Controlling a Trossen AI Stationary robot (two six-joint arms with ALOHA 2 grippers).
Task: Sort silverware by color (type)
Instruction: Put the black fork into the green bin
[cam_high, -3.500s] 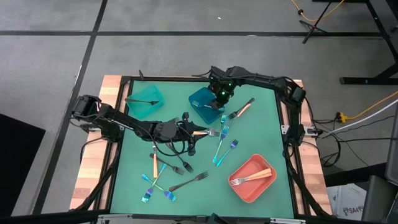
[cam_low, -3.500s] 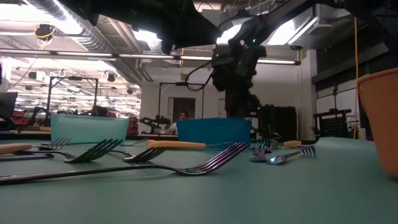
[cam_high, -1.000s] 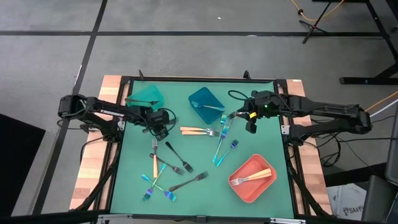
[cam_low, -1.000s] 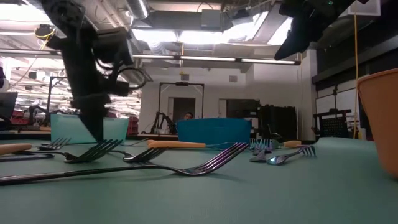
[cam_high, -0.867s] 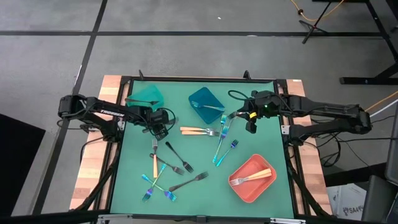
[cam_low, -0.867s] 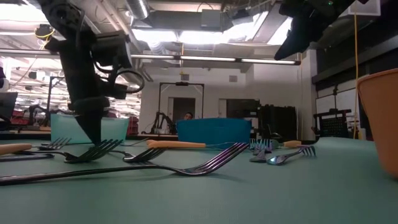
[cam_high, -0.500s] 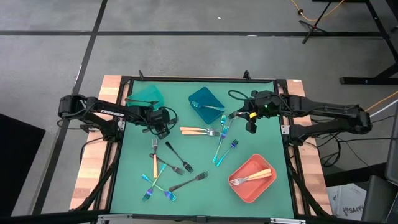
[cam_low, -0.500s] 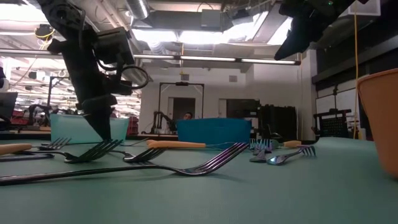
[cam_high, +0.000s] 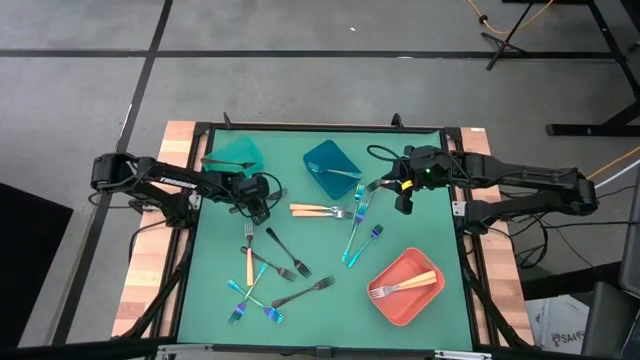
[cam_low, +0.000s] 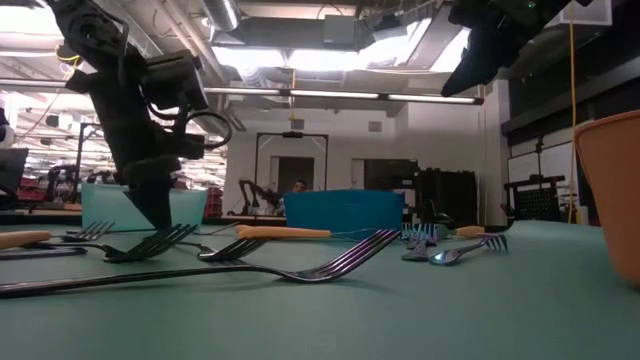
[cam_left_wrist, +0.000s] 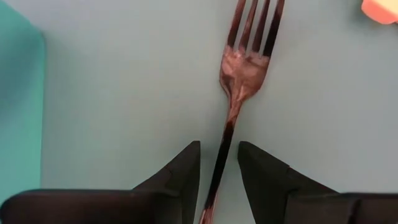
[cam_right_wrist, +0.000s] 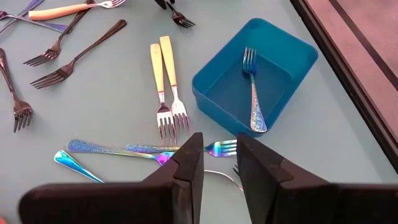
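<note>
Since a second ago almost nothing has shifted: both arms sit where they were, and only the left wrist has rocked slightly over the same fork. High view: left gripper (cam_high: 262, 205) hangs near the table's (cam_high: 420, 325) far-left corner, just beside the teal bin (cam_high: 236, 152); right gripper (cam_high: 404, 197) waits near the right edge, off the blue bin (cam_high: 332, 168). Loose forks lie scattered mid-table and toward the near-left corner; the coral bin (cam_high: 405, 287) in the near-right corner holds a gold-handled fork (cam_high: 405, 285). Low view: left gripper (cam_low: 158, 213) reaches down almost to the mat among dark forks; the right arm stays high at top. Left wrist view: a dark fork (cam_left_wrist: 239, 81) lies flat, its thin neck running between the fingertips (cam_left_wrist: 186, 163), which stand narrowly apart on either side and are not yet pinching it. Right wrist view: right gripper (cam_right_wrist: 219, 155) has its fingers a small gap apart, holding nothing, above iridescent forks (cam_right_wrist: 118, 149) and two gold-handled forks (cam_right_wrist: 166, 84); the blue bin (cam_right_wrist: 292, 78) already holds one patterned fork (cam_right_wrist: 253, 93). Risks, as I judge them: the neck is thin and lies flat, so fingers closing too high could slip over it, or skid the fork sideways. The handle is not centred in the gap, so one finger may touch first and twist it.
</note>
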